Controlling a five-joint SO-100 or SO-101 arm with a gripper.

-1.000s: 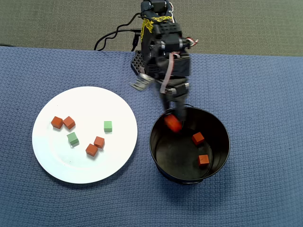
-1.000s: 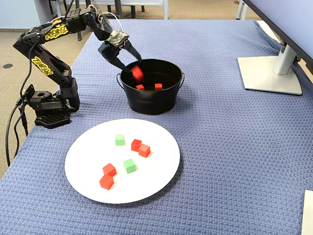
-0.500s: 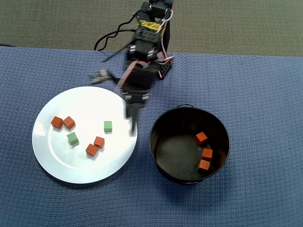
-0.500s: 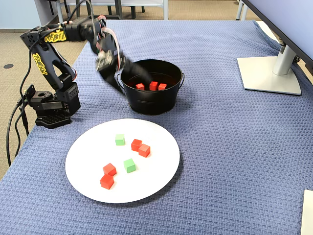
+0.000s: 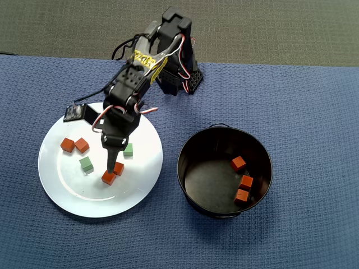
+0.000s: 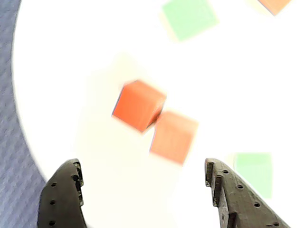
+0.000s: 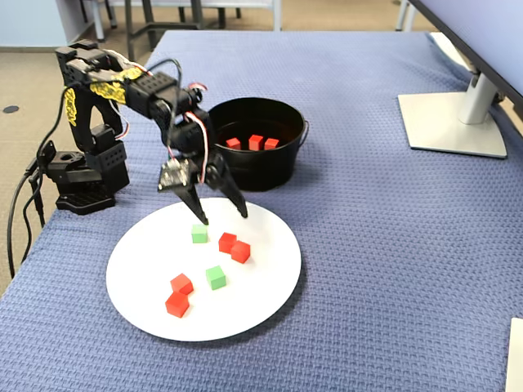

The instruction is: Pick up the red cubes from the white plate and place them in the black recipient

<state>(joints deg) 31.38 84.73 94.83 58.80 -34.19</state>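
On the white plate (image 5: 67, 185) lie two pairs of red cubes, one at the left (image 5: 67, 145) and one near the middle (image 5: 108, 178), plus two green cubes (image 5: 86, 164). My gripper (image 7: 223, 216) hangs open and empty just above the plate, over the middle pair. The wrist view shows that pair (image 6: 138, 104) ahead of the spread fingertips (image 6: 75, 166), nothing between them. Three red cubes (image 5: 242, 195) lie inside the black recipient (image 5: 190, 185) to the right of the plate in the overhead view.
The arm's base (image 7: 82, 184) stands at the blue cloth's left edge in the fixed view. A monitor stand (image 7: 453, 122) sits at the far right. A green cube (image 7: 199, 233) lies right under my left fingertip.
The red cube I held over the pot has been let go and lies inside it. My arm has swung from the pot across to the plate and lowered, jaws open.
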